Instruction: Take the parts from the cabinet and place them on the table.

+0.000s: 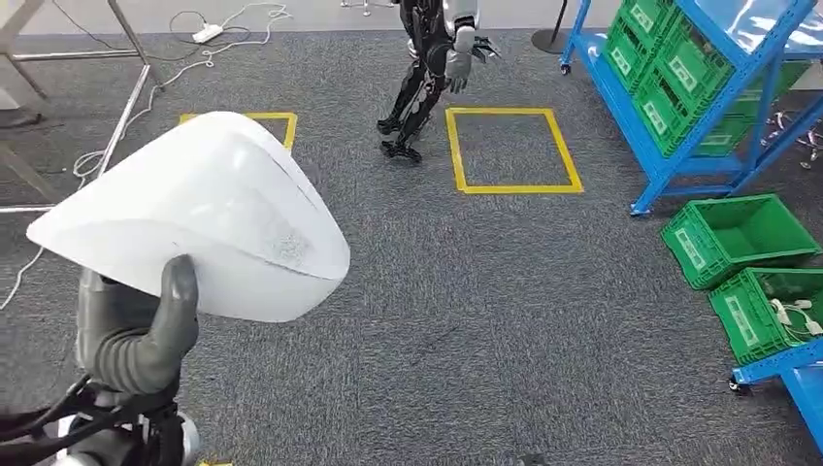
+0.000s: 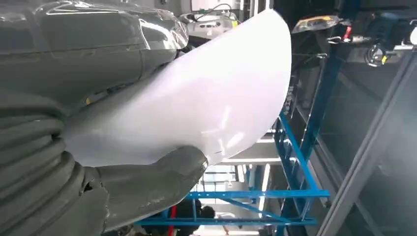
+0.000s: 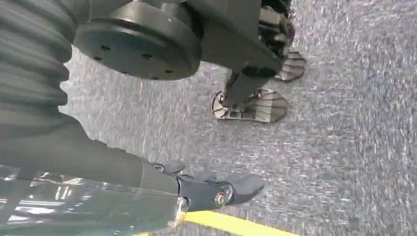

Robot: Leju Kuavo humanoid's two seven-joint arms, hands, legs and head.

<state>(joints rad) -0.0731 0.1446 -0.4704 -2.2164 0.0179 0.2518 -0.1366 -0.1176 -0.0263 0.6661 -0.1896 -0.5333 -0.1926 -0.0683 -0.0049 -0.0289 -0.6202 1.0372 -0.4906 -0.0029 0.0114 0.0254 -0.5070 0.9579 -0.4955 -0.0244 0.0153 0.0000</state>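
Left hand [image 1: 131, 335] held white part [image 1: 204, 228], thumb clamped on near edge, over carpet, near left. Right hand [image 3: 206, 189] empty, fingers loosely curled. Pickup done; carry and placing on bench left.

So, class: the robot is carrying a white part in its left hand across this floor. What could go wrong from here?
1. The white part is wide, and the left hand holds it only at one edge, so it could slip or tilt out.
2. Another robot stands ahead, so a collision is possible.
3. Cables trail across the carpet and could catch a foot.
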